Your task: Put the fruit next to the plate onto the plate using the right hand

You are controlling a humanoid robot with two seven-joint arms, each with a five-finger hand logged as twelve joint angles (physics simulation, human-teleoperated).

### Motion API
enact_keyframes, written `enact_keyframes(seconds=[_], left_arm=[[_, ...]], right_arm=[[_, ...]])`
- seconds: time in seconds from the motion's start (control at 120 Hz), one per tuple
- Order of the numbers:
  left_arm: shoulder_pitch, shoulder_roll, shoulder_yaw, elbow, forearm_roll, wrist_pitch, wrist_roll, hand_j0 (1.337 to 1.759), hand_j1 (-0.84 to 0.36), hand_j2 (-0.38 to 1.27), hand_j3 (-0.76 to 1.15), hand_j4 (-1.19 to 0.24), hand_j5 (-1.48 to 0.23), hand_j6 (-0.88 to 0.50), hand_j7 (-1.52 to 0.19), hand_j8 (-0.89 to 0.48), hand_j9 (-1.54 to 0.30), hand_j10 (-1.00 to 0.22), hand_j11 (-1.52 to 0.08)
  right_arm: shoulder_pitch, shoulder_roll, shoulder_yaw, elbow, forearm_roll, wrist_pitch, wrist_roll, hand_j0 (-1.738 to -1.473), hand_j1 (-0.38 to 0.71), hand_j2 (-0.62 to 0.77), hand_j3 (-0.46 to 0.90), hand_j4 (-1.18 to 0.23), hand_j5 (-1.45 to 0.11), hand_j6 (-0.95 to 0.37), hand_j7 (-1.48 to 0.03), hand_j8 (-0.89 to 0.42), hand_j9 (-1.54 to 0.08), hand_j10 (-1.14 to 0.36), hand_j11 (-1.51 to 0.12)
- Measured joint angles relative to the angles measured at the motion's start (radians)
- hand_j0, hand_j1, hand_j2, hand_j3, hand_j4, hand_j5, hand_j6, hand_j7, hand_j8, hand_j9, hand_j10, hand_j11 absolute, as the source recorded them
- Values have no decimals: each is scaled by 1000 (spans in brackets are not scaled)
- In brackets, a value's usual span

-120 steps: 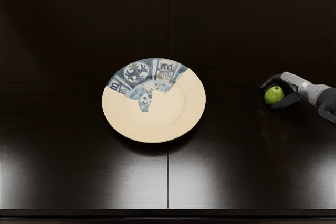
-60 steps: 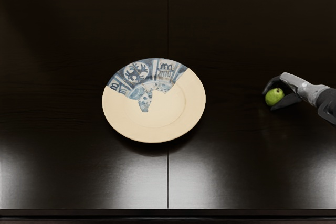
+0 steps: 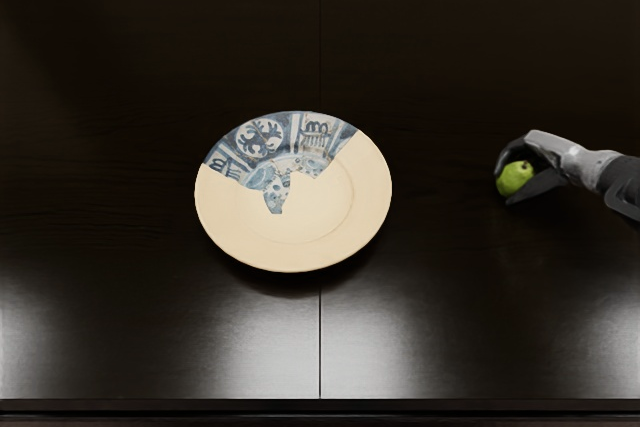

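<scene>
Fruit (image 3: 515,178): small, green, round; prob. light, firm, smooth-skinned, so apt to roll or slip. Best taken across widest part, thumb opposite fingers. Sits at far right of counter (image 3: 150,327), well apart from plate (image 3: 240,247), w/ right robot hand (image 3: 540,162) curled and clamped round it. Vs. 0.5 s ago: shifted a touch left & up, toward plate; poss. just lifted.

1 plate (image 3: 300,237), 1 green fruit (image 3: 515,178), 1 right hand (image 3: 541,160) and 1 dark table (image 3: 150,327) in view
</scene>
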Motion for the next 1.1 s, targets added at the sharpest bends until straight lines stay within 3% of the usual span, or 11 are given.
enact_keyframes(seconds=[0.475, 0.767, 0.892, 1.1], left_arm=[[0, 0, 0, 0, 0, 0, 0, 1658, 325, 4, 0, -21, -27, -21, -27, -21, -27, -21, -27], [0, 0, 0, 0, 0, 0, 0, 1658, 325, 4, 0, -21, -27, -21, -27, -21, -27, -21, -27], [0, 0, 0, 0, 0, 0, 0, 1658, 325, 4, 0, -21, -27, -21, -27, -21, -27, -21, -27], [0, 0, 0, 0, 0, 0, 0, 1658, 325, 4, 0, -21, -27, -21, -27, -21, -27, -21, -27]], right_arm=[[152, -1, 12, 18, 209, 242, -2, -1645, 248, 135, -1, -792, -1034, -450, -1031, -343, -1035, -505, -1026], [253, 4, 12, 98, 297, 337, -9, -1645, 217, 96, 0, -797, -1066, -473, -1047, -349, -1060, -520, -1047], [288, 52, 11, 119, 313, 342, -16, -1645, 217, 96, 0, -799, -1079, -470, -1054, -344, -1072, -510, -1058], [339, 188, 11, 124, 315, 335, -67, -1645, 207, 83, 0, -811, -1106, -470, -1073, -335, -1093, -504, -1083]])
